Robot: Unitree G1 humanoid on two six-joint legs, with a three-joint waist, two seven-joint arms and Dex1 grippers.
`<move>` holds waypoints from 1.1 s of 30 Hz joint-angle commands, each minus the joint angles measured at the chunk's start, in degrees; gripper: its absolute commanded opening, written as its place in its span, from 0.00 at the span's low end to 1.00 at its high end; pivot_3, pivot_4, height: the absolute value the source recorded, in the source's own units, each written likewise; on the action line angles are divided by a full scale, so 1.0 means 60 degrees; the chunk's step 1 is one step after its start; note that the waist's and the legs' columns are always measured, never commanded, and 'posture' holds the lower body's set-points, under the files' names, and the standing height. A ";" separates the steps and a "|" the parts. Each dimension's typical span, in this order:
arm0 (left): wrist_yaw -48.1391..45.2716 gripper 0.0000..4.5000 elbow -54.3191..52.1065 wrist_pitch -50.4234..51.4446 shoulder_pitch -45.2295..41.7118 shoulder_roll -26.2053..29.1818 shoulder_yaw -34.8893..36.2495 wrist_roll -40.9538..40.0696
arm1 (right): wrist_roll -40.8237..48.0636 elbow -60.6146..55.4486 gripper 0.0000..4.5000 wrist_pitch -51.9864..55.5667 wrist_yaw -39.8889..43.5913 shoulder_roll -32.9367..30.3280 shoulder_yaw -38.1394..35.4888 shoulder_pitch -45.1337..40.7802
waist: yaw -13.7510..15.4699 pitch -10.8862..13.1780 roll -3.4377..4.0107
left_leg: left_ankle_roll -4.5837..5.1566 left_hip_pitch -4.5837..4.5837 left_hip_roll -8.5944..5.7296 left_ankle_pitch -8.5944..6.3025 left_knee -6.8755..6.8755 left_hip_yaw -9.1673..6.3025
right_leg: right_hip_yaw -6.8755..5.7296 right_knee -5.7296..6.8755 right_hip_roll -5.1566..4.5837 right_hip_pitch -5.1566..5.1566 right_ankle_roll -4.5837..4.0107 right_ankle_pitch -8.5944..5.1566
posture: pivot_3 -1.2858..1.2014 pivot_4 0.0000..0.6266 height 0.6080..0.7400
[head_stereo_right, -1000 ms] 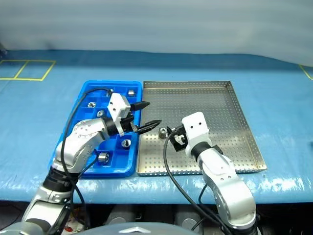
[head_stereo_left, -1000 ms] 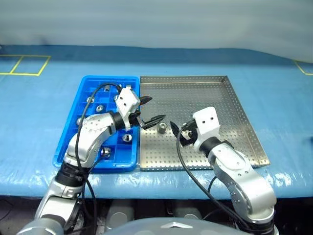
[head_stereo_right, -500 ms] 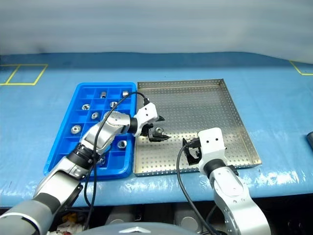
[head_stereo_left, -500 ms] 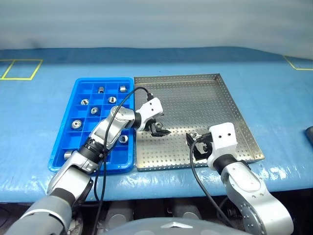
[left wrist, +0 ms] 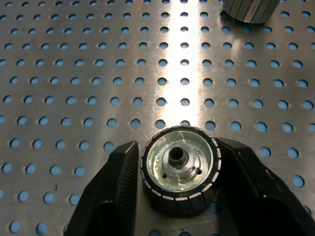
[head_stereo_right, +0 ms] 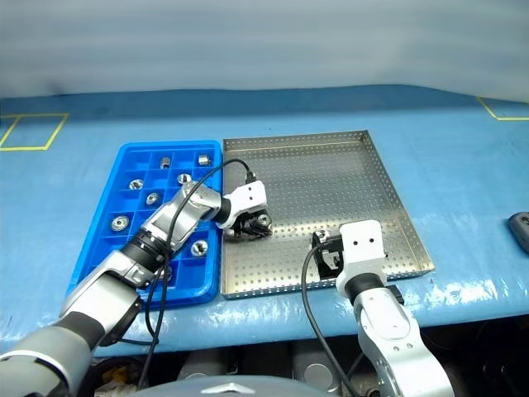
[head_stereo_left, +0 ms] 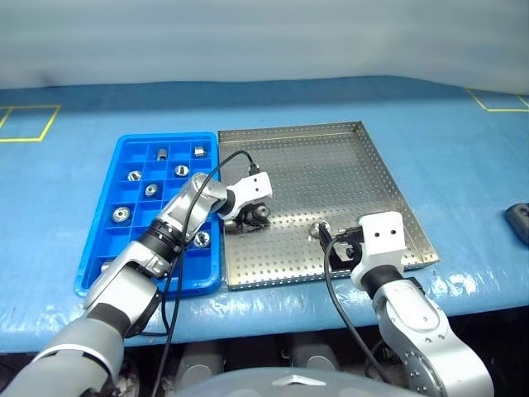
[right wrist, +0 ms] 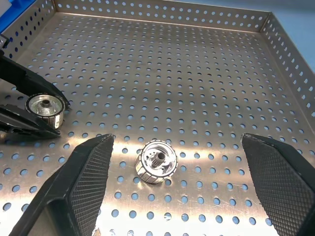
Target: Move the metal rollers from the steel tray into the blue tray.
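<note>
Roller [left wrist: 180, 169] clamped between left hand [left wrist: 177, 187] fingers — on steel tray [left wrist: 74, 73].

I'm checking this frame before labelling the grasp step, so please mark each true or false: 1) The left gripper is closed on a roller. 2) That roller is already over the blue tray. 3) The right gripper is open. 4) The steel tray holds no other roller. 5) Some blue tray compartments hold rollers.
1) True: the left gripper has its fingers clamped on a roller.
2) False: it sits on the steel tray, near the edge beside the blue tray.
3) True: the right gripper stands wide open.
4) False: a second roller lies between the right gripper's fingers, ungripped.
5) True: several rollers, such as one, sit in compartments.
</note>
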 commanded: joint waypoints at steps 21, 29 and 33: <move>0.4272 0.39 -0.6218 0.2566 0.2754 0.0061 0.5228 -0.1754 | 0.0164 0.0956 0.97 -0.0148 0.1203 -0.0507 0.1242 -0.2479 | 0.0377 0.0001 -0.0002 | -0.0001 0.0010 0.0011 0.0002 0.0012 -0.0005 | 0.0010 0.0016 -0.0006 0.0007 -0.0015 0.0025 | 0.55 0.24 1.00; 0.5741 0.39 -0.8089 0.3692 0.4377 0.0420 0.5899 -0.1566 | 0.0284 0.1502 0.97 -0.0272 0.1813 -0.0615 0.1505 -0.3037 | 0.0919 0.0000 -0.0011 | -0.0001 0.0012 0.0009 0.0002 0.0011 -0.0010 | -0.0001 0.0004 -0.0018 0.0020 -0.0026 0.0033 | 0.59 0.24 1.00; 0.6128 0.39 -0.8637 0.3994 0.5257 0.0550 0.6127 -0.1575 | 0.0359 0.1653 0.97 -0.0289 0.2023 -0.0641 0.1582 -0.3175 | 0.1058 -0.0001 -0.0011 | -0.0001 0.0014 0.0009 0.0002 0.0012 -0.0015 | -0.0009 0.0004 -0.0018 0.0023 -0.0027 0.0033 | 0.60 0.24 1.00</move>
